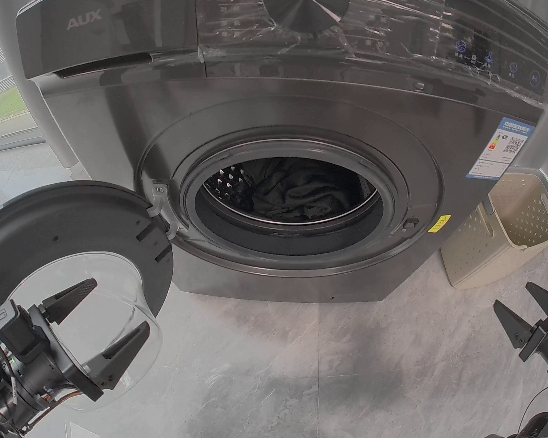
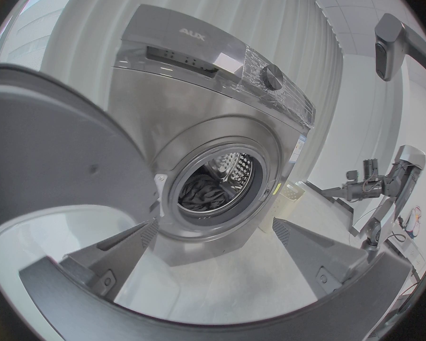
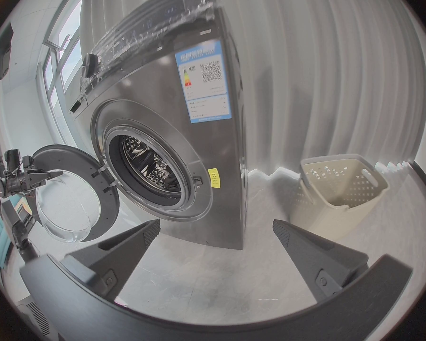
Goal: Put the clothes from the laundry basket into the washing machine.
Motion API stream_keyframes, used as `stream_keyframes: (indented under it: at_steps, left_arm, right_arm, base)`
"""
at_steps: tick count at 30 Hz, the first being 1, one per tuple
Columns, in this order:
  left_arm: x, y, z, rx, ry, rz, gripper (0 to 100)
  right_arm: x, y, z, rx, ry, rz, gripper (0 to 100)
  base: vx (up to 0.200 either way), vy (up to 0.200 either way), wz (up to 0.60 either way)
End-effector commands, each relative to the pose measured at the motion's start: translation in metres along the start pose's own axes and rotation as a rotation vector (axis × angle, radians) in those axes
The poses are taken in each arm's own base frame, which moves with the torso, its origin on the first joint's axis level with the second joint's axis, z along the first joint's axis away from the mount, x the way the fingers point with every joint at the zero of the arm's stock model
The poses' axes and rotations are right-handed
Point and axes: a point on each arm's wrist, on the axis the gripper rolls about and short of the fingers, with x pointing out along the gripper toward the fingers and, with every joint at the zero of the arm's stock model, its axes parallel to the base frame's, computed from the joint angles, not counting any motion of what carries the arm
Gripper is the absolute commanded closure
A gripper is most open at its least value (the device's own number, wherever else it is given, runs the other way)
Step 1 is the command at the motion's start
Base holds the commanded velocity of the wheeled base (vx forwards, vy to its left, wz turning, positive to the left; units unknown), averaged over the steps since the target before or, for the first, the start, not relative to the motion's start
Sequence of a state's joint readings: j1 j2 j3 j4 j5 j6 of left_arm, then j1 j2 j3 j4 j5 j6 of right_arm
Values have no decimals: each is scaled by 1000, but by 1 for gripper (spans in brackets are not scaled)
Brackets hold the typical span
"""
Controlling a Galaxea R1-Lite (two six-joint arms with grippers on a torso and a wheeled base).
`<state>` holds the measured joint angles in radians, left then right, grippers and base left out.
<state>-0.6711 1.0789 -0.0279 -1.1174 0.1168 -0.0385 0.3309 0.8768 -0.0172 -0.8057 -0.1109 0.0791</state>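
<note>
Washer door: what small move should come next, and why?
Probably nudge the open door shut with the left gripper, which hangs open in front of it: dark clothes lie in the drum, the laundry basket looks empty, and the right gripper holds nothing.

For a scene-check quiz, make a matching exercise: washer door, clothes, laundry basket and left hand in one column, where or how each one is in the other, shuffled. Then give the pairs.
Column one
1. door
2. clothes
3. laundry basket
4. left hand

Column two
A. open, in front of the door's glass
B. swung open to the robot's left
C. lying inside the drum
D. standing beside the washing machine, on the robot's right

Pairs: 1-B, 2-C, 3-D, 4-A
</note>
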Motion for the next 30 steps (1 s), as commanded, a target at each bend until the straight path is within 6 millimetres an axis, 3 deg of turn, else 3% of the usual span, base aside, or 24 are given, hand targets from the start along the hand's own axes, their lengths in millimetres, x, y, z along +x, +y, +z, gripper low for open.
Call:
stream_keyframes:
  at_steps: [1, 15, 30]
  left_arm:
    - [-32, 12, 2, 11, -48, 97, 0]
    - [-67, 19, -4, 13, -66, 232, 0]
    - [-72, 19, -6, -1, -64, 245, 0]
  right_arm:
    - [-24, -6, 1, 9, -90, -52, 0]
    - [-38, -9, 1, 17, -162, -105, 0]
    - [-40, -10, 0, 18, -159, -126, 0]
  base:
    - [-200, 0, 0]
    - [-114, 0, 0]
    - [-40, 0, 0]
